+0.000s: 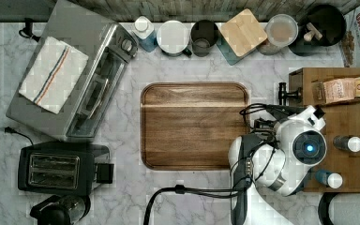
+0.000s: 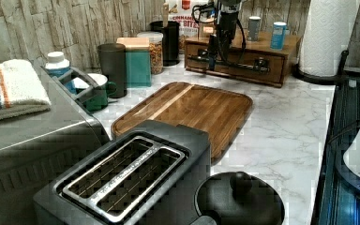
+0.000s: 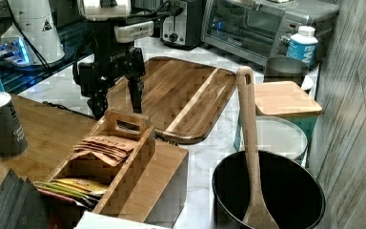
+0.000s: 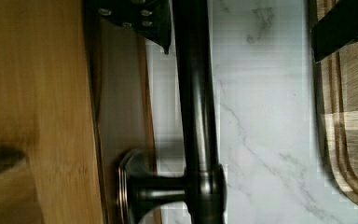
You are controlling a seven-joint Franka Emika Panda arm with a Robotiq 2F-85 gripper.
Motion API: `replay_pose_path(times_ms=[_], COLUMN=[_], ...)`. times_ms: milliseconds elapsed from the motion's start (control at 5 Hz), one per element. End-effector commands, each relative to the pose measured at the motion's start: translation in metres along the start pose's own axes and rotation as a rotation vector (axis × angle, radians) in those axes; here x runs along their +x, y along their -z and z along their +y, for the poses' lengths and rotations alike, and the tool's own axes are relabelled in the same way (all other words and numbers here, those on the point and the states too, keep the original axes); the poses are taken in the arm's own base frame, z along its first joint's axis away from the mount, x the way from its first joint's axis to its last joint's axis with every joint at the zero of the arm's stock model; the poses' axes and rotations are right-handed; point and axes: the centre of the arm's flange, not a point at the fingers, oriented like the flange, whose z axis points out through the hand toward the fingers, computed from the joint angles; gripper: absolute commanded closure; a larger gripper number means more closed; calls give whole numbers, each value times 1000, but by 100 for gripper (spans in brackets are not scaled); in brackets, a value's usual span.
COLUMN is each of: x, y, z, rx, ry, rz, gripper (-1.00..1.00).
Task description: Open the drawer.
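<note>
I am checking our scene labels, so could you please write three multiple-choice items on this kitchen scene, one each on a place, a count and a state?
1. Where is the gripper?
A. at the paper towel roll
B. at the drawer handle
C. in the black pot

2. How many slots has the toaster?
A. one
B. two
C. four

3. How is the gripper set?
A. shut on a spoon
B. shut on the handle
C. open, astride the handle

Answers:
1 B: the left view shows it down at the drawer's front.
2 B: the left view shows two long slots side by side.
3 C: in the wrist view the fingers stand apart with the bar between them.
</note>
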Motion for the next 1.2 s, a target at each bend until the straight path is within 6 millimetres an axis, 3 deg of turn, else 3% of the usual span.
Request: replay_pose_path(times_ms=[200, 800, 1000, 1200], x=[13, 27, 25, 25], y=[-6, -30, -26, -12], z=[0, -10, -34, -72], rx=[-6, 109, 139, 194], ry=[25, 156, 185, 170], rz=[15, -68, -75, -95], gripper=[-100, -100, -100, -100])
